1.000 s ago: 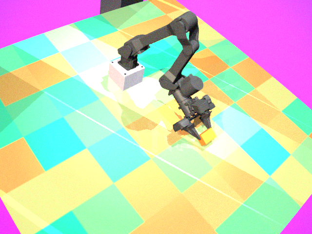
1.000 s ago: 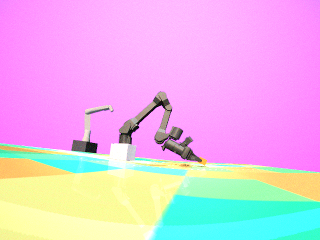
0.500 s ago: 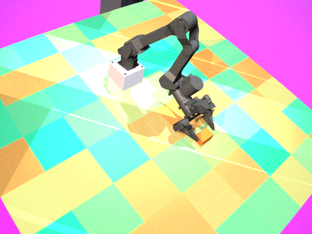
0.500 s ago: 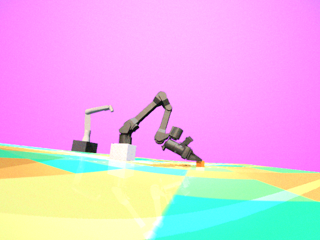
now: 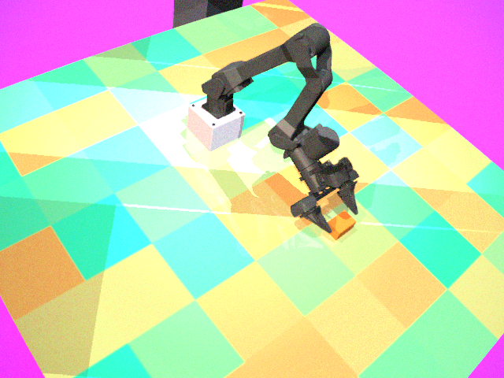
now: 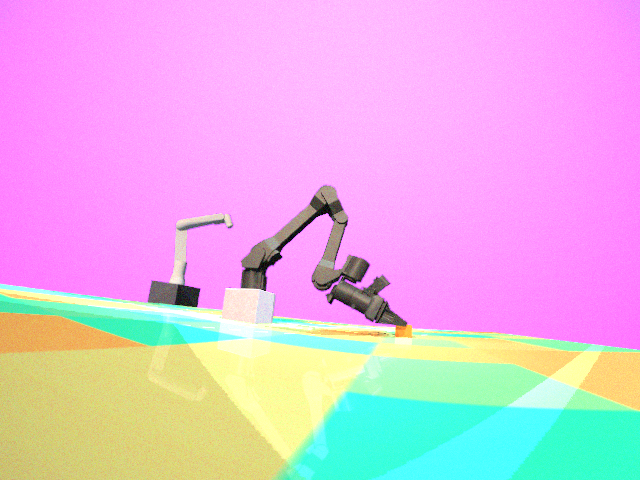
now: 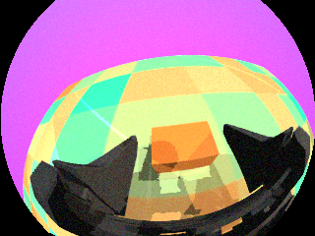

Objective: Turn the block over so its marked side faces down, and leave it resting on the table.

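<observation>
The orange block (image 5: 343,227) (image 6: 403,331) (image 7: 187,143) sits level on the patchwork table (image 5: 220,280) (image 6: 155,413). The faces in view are plain orange apart from shading. No clear mark shows, and the underside is hidden. My gripper (image 5: 342,222) (image 6: 405,324) (image 7: 182,134) is open and empty, tilted down toward the block from the arm's base side. In the wrist view the block lies between the two spread fingers, with a gap on each side. The fingertips are low, close to the block's height.
The arm's white base box (image 5: 225,130) (image 6: 248,305) stands behind the gripper. A second, pale arm (image 6: 180,253) on a dark box (image 6: 173,293) stands farther back in the exterior view. The dark box (image 5: 190,14) also shows at the table's far edge. Light streaks and reflections cross the table.
</observation>
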Controlling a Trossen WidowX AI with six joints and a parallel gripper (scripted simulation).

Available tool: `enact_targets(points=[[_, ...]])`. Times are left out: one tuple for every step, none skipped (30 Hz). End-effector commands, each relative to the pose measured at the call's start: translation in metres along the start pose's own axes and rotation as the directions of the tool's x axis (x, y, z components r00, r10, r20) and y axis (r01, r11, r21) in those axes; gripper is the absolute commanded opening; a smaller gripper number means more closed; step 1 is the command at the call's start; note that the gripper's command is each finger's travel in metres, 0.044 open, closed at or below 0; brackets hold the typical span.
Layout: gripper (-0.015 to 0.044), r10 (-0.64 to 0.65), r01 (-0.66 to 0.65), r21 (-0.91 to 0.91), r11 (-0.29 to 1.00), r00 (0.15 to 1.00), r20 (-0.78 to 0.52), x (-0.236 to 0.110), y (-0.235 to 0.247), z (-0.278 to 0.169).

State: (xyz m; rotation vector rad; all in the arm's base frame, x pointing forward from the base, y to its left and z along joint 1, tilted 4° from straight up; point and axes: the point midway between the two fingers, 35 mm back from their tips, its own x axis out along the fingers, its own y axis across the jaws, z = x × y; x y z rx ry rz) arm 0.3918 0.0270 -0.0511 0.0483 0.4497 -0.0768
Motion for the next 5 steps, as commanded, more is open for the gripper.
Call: enact_targets(points=[[0.044,-0.002,0.002,-0.003,1.0,1.0,0.002,-0.0002,-0.0002,0.0003],[0.044,-0.002,0.002,-0.003,1.0,1.0,0.002,-0.0002,-0.0002,0.0003],[0.044,-0.002,0.002,-0.003,1.0,1.0,0.002,-0.0002,-0.0002,0.0003],[0.044,-0.002,0.002,-0.003,1.0,1.0,0.002,-0.0002,-0.0002,0.0003],[0.044,-0.002,0.002,-0.003,1.0,1.0,0.002,-0.0002,-0.0002,0.0003]])
